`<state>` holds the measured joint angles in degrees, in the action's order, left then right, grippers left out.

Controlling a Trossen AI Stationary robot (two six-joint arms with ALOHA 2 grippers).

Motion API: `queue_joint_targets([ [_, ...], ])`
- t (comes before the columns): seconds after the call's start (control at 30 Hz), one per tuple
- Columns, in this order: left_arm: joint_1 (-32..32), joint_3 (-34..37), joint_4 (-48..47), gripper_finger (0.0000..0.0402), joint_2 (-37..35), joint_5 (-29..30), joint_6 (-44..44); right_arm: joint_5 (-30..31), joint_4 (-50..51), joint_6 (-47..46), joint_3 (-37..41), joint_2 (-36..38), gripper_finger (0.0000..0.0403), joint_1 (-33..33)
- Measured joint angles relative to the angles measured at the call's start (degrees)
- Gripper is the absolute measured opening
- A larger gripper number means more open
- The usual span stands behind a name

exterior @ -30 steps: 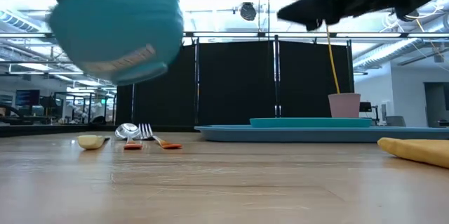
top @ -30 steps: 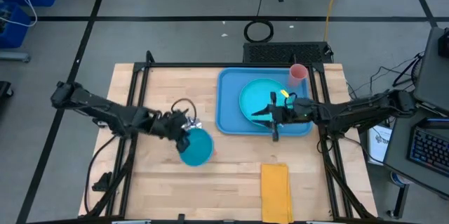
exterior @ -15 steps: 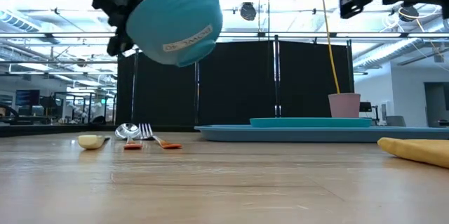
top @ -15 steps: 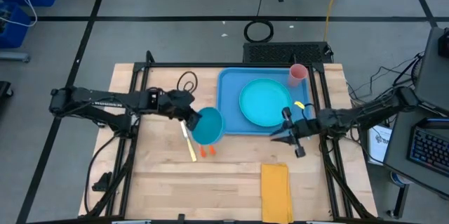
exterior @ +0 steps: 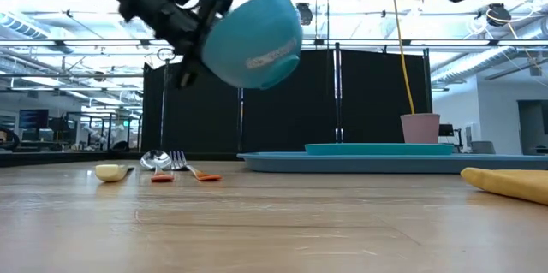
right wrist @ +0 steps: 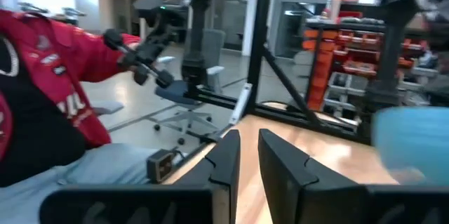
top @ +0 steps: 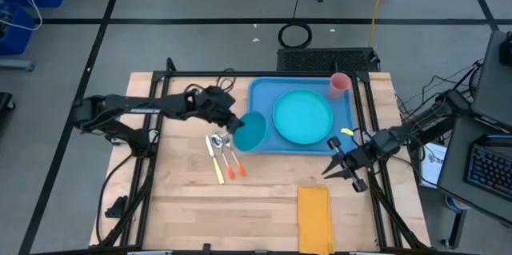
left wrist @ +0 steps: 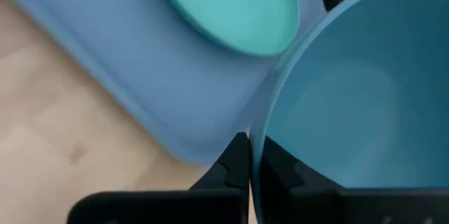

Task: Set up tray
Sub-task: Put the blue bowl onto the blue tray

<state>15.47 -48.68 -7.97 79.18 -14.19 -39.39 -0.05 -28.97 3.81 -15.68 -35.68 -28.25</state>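
Note:
My left gripper (top: 230, 123) is shut on a blue bowl (top: 250, 132), high above the table in the low view (exterior: 253, 40), over the left near corner of the blue tray (top: 262, 95). The tray lies flat on the table and carries a round turquoise plate (top: 302, 117) and a pink cup (top: 340, 84). My right gripper (top: 342, 170) hangs nearly shut in the air past the tray's right near corner and holds nothing. My left gripper pinches the bowl's rim (left wrist: 254, 140), one finger (left wrist: 235, 164) outside the wall and the other inside. The fingers reach in from the table's left. The bowl is lifted clear and tilted, its underside turned toward the near edge (exterior: 257, 55).
A yellow-handled knife (top: 215, 161) and an orange-handled spoon and fork (top: 232, 159) lie on the wood left of the tray. A folded yellow napkin (top: 314, 217) lies at the near edge. A small yellow thing (top: 346, 133) on my right arm shows over the tray's right rim. A person in red (right wrist: 42, 62) shows beyond the table.
My left gripper has carried the bowl from the table's middle toward the far right, up to the tray's left near corner, uncovering the cutlery. My right gripper has drawn back from over the plate toward the table's right near side, off the tray.

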Motion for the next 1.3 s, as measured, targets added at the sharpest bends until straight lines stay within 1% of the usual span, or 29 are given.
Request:
queue_joint_targets([
  [0.07, 0.9, -2.5, -1.3, 0.0007, 1.7, -0.8, 1.4, 0.2, -0.2, 0.2, 0.0, 0.0, 0.0043, -0.9],
  [0.13, 1.2, -6.6, -2.5, 0.0007, 4.2, -1.1, 2.2, 0.2, -0.4, 0.1, 0.0, 0.0, 0.0043, -1.6],
  [0.23, 2.2, -12.9, -8.8, 0.0007, 8.4, -1.2, 4.8, 0.2, -0.9, 0.3, 0.0, 0.1, 0.0043, -2.7],
  [0.37, 3.6, -23.5, -17.3, 0.0007, 14.8, -0.9, 9.0, 0.1, -0.8, 0.9, 0.0, 0.1, 0.0043, -4.7],
  [0.63, 7.0, -41.5, -29.3, 0.0007, 27.3, -0.1, 14.4, 0.2, -1.0, 1.5, 0.0, 0.1, 0.0043, -6.8],
  [0.77, 7.5, -47.3, -31.9, 0.0007, 32.5, 1.4, 16.5, 0.2, -0.7, 1.4, 0.0, 0.0, 0.0043, -6.8],
  [1.1, 8.2, -59.6, -35.9, 0.0007, 41.6, 0.7, 18.7, 0.1, -0.7, -0.1, 0.0, -0.2, 0.0043, -6.8],
  [1.3, 8.6, -68.8, -41.4, 0.0007, 46.9, 0.6, 19.5, -1.0, -0.8, -0.1, 0.0, -0.4, 0.0043, -6.9],
])
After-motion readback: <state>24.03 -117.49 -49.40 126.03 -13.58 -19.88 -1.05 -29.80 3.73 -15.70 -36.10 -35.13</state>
